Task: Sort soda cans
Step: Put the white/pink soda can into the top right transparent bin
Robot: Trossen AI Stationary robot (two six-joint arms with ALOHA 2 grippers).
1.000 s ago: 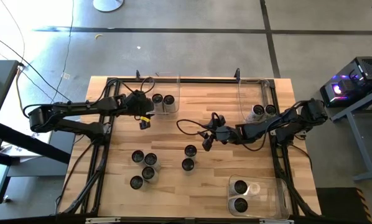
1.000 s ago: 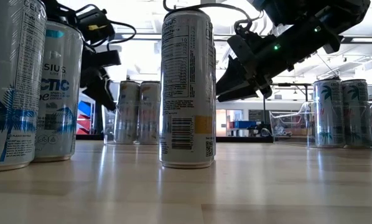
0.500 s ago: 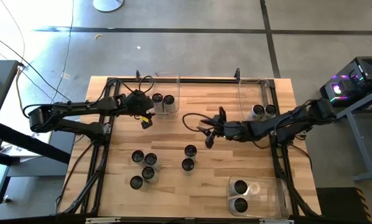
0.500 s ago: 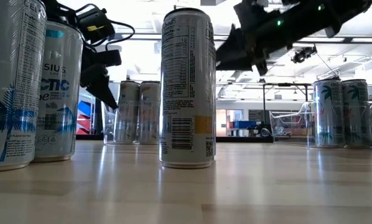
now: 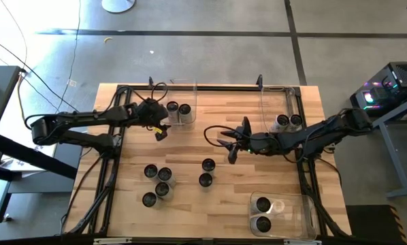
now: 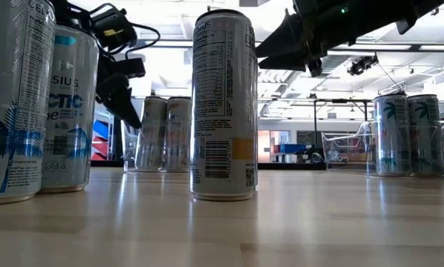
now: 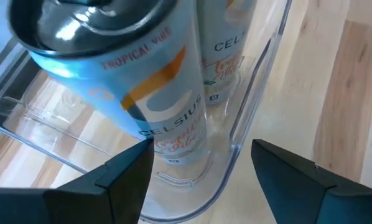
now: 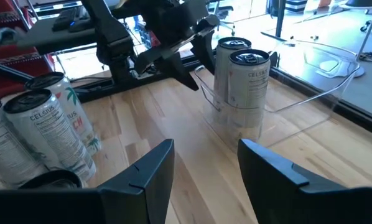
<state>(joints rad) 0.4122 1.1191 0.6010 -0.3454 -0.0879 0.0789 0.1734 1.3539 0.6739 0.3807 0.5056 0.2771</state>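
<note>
In the high view, upper left of the bench [image 5: 210,204], the left gripper [image 5: 160,131] hangs just beside a clear bin [image 5: 181,117] holding two cans [image 5: 178,109]; its fingers [image 7: 127,180] are spread and empty, with the near can [image 7: 136,81] and the bin wall showing between them in the wrist view. Lower left, a cluster of four cans [image 5: 158,184] stands loose, and two more cans [image 5: 207,172] stand near the middle. Above those, the right gripper [image 5: 232,153] hovers over bare wood, its fingers [image 8: 142,180] parted and holding nothing. At upper right a second bin [image 5: 271,102] holds two cans, and a third bin [image 5: 305,218] at lower right holds two.
</note>
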